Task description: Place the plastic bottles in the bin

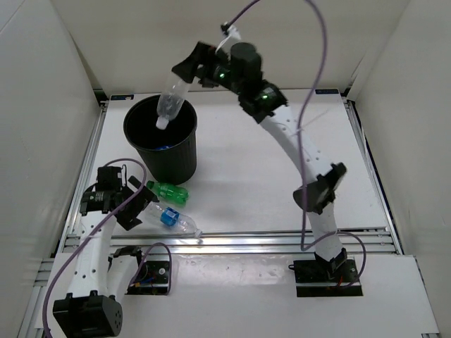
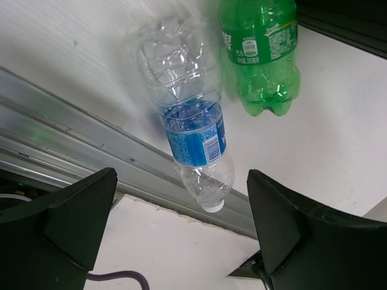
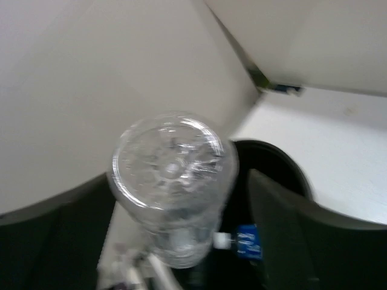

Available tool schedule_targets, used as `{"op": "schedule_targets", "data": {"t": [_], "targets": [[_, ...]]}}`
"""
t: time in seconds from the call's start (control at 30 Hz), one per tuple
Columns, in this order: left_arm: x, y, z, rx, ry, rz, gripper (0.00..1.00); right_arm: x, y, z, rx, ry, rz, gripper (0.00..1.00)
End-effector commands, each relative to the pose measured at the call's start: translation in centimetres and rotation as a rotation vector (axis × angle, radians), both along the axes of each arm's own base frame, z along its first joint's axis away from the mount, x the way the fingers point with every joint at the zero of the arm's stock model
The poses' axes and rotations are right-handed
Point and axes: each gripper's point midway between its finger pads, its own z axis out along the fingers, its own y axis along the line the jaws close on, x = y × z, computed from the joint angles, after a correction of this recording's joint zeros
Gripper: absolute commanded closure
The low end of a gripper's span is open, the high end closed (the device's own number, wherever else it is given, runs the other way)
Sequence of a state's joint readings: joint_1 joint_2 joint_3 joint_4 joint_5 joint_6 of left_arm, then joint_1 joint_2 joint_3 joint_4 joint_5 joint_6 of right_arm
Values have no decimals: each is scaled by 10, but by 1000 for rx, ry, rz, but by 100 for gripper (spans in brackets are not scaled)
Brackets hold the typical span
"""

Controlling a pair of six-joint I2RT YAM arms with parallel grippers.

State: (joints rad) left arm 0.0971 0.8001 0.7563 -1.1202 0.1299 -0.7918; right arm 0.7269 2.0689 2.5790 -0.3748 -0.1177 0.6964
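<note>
The black bin (image 1: 149,159) stands at the back left. My right gripper (image 1: 189,68) is above its rim, and a plain clear bottle (image 1: 171,102) drops cap-down from its open fingertips into the opening. In the right wrist view the bottle (image 3: 172,181) is blurred, and the jaws of that gripper (image 3: 181,187) stand slightly wider than it. A blue-label bottle (image 3: 248,240) lies inside the bin. My left gripper (image 1: 137,205) is open and empty above a second blue-label bottle (image 2: 193,142), which lies on the table beside the green bottle (image 2: 260,54).
Aluminium rails (image 1: 282,239) run along the table's front edge, just under the lying blue-label bottle's cap (image 2: 213,207). White walls close in the left, back and right. Purple cables loop over both arms.
</note>
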Motion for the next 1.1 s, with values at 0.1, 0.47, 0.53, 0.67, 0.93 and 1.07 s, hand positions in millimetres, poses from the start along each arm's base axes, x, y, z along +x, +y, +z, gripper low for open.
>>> {"op": "schedule_targets", "data": {"t": [0.1,0.47,0.53,0.67,0.93,1.07], "targets": [[7,-1,20,18,-38,-105,0,10,51,-49,-217,-187,-93,0],[39,-12,-11,-89,-129,-33,0,-73,-45,-8,-415,-216,-133,0],[43,-8,-19,-72,-138,-10,0,-80,-59,-5,-436,-226,-140,0],[42,-1,-51,-45,-51,13,0,-83,-87,-8,-462,-219,-175,0],[38,-6,-90,-50,18,39,0,-66,-126,-21,-504,-173,-241,0],[20,-7,-108,-48,79,30,21,-61,-134,-28,-506,-139,-245,0]]}}
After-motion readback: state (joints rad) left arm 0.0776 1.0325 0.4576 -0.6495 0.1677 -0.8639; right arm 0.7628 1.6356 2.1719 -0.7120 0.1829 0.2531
